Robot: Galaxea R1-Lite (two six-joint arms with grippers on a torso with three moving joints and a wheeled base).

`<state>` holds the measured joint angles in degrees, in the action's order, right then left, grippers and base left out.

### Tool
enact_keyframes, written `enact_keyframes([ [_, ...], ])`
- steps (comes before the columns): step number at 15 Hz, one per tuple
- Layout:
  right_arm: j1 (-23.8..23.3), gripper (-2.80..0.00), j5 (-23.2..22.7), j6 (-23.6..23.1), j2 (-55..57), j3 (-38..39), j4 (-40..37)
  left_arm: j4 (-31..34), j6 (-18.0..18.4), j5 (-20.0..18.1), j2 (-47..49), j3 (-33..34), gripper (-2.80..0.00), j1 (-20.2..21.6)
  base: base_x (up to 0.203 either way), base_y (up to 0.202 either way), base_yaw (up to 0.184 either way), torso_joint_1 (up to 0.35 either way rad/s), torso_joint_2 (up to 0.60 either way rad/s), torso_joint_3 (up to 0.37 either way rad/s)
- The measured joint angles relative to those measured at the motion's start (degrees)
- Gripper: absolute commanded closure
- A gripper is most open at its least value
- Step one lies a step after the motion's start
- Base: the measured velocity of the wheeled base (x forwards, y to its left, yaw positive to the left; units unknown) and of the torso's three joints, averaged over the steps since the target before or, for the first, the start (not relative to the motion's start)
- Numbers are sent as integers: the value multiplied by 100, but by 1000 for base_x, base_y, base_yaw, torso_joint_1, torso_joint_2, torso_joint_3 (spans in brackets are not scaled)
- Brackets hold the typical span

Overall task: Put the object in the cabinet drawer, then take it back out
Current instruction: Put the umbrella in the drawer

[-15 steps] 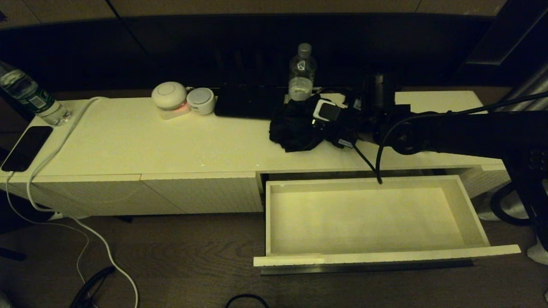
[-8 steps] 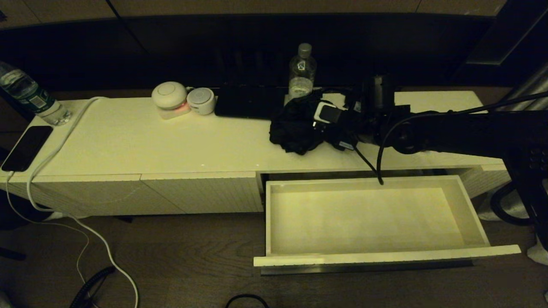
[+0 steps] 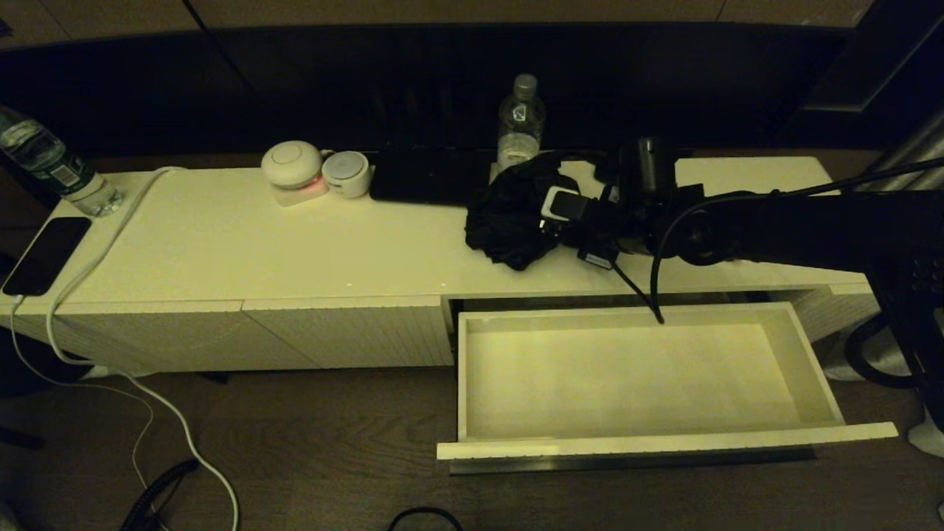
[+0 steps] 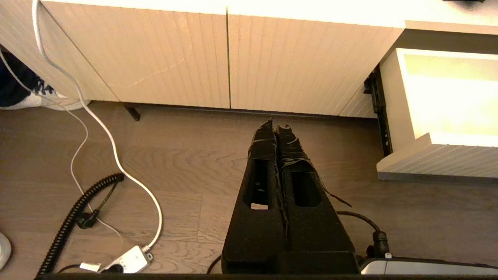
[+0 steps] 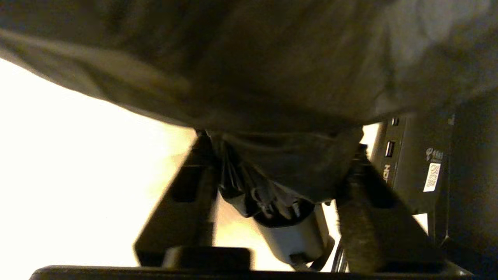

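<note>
From the head view, my right gripper [image 3: 549, 214] reaches over the desk [image 3: 221, 243] into the black folded umbrella [image 3: 509, 221], behind the open cabinet drawer [image 3: 627, 369]. Right wrist view: my fingers [image 5: 186, 194] clamp the umbrella [image 5: 272, 182] between them. Left wrist view: my left gripper [image 4: 276, 128] hangs above the floor, fingers pressed together

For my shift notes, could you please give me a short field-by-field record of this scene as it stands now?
object: black folded umbrella with pale handle, on the white cabinet top
right gripper: fingers either side of the umbrella, closed on it
left gripper: shut, hanging above the wooden floor
drawer: wide white cabinet drawer, pulled open, nothing inside
</note>
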<state>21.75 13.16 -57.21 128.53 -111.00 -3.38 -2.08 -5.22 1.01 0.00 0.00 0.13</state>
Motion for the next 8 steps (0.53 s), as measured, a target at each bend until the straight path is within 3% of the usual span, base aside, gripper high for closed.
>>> enact_keyframes([
  [8,36,0,-27,159,-170,144,-71,0,-2,2,0,0,0,2,0,0,0,0,0,0],
])
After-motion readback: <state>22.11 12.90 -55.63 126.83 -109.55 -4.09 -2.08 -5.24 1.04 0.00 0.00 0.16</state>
